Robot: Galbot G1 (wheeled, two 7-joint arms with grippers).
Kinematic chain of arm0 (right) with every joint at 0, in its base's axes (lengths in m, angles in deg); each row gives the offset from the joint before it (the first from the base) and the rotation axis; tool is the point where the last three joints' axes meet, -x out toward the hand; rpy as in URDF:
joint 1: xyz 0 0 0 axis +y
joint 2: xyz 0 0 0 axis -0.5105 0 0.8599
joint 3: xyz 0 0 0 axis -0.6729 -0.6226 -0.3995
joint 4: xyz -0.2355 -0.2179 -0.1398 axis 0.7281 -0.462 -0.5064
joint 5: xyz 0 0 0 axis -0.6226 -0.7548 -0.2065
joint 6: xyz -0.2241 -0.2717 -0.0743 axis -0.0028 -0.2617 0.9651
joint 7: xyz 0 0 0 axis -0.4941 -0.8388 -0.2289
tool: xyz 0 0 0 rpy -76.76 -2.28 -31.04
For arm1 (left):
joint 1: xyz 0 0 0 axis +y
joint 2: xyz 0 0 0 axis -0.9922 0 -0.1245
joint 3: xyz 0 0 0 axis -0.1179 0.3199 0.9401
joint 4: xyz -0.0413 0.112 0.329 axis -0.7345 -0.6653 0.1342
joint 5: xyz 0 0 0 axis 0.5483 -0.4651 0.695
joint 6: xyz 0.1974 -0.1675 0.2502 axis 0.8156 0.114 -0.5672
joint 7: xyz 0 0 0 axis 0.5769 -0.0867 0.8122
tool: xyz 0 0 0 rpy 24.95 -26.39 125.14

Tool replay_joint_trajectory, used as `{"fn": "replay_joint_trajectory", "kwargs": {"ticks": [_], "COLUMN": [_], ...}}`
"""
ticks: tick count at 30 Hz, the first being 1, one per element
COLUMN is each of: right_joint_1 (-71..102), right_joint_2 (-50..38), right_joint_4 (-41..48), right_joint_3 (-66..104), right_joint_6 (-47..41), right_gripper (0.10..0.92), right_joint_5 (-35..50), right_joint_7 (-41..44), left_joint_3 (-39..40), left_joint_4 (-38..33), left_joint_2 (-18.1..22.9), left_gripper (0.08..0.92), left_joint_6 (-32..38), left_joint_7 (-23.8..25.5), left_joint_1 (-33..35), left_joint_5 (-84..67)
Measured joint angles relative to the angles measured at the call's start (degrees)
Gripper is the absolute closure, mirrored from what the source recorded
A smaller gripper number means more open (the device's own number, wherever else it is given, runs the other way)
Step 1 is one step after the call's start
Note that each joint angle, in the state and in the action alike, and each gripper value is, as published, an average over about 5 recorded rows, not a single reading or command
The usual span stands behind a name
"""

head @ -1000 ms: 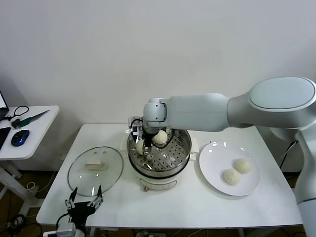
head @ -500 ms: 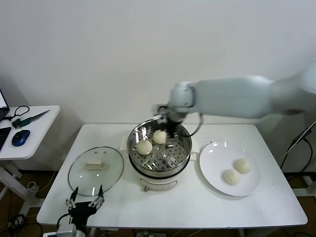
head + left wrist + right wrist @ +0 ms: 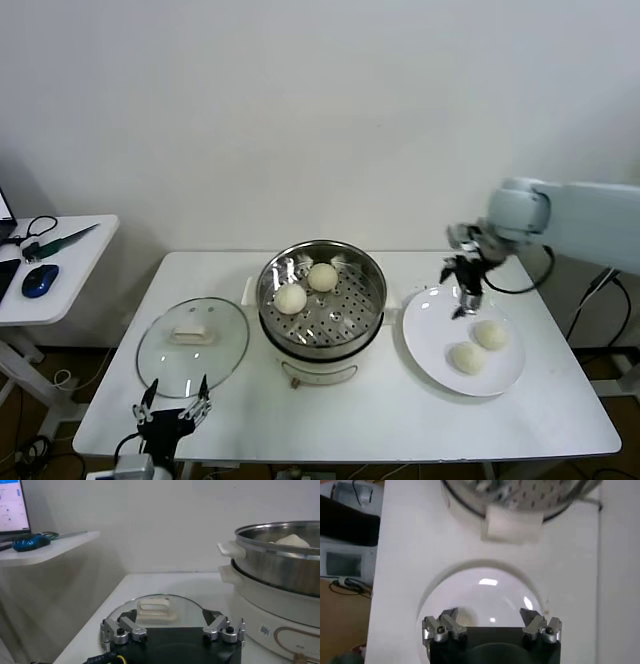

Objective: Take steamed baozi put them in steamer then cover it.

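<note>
The steel steamer [image 3: 345,318] stands mid-table on its cream base and holds two baozi [image 3: 291,298] [image 3: 322,277]. Two more baozi [image 3: 490,334] [image 3: 468,358] lie on the white plate [image 3: 435,330] to its right. My right gripper [image 3: 464,288] is open and empty, hovering over the plate's far edge; in the right wrist view it [image 3: 491,626] looks down on the plate [image 3: 485,592]. The glass cover [image 3: 193,345] lies flat left of the steamer. My left gripper [image 3: 170,412] is open and parked at the table's front, just before the cover [image 3: 160,611].
A side table [image 3: 70,270] with a blue mouse [image 3: 40,279] and cables stands to the left, apart from the work table. A wall runs close behind. The steamer's side tab [image 3: 512,526] points toward the plate.
My right gripper let go of a baozi in the steamer, then rose and swung right to above the plate. The left arm has not moved.
</note>
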Motion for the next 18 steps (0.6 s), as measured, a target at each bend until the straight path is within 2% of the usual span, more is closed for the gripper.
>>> {"fn": "replay_joint_trajectory", "kwargs": {"ticks": [18], "right_joint_1": [21.31], "right_joint_2": [-3.64], "right_joint_4": [5.24], "right_joint_3": [14.15], "right_joint_6": [-1.60], "right_gripper": [0.203], "right_joint_5": [-11.79], "right_joint_7": [-2.29], "left_joint_3": [0.27], "left_joint_4": [0.70], "left_joint_2": [0.74], "left_gripper": [0.177], "left_joint_6": [0.25], "left_joint_7": [-0.12], "left_joint_1": [0.97], "left_joint_5": [0.48]}}
